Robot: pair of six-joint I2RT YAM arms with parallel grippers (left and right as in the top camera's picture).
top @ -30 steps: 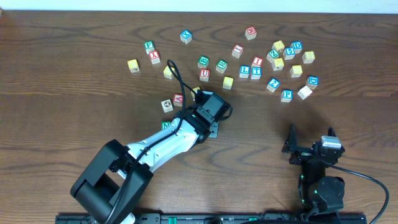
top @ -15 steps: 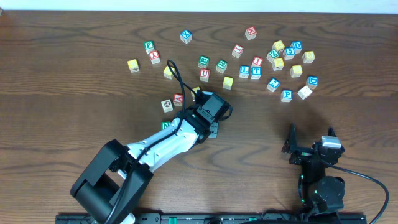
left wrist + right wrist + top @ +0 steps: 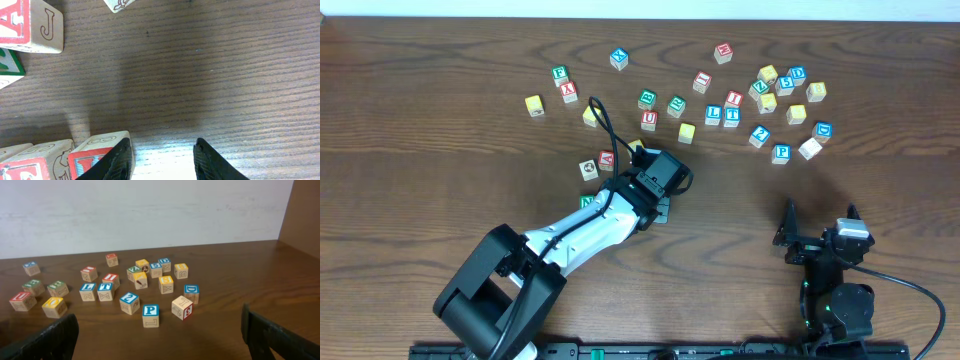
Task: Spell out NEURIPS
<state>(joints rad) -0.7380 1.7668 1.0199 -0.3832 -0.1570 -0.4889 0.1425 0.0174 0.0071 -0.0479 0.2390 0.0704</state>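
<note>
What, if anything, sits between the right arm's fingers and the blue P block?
Nothing visible does. Only table surface lies between the open right fingers and the P block. Its nearest neighbour, a cube with a red side, sits beside it, apart, off the straight path.

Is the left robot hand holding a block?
No: the left gripper is open with only bare table between its fingers, and the nearest block sits outside them.
</note>
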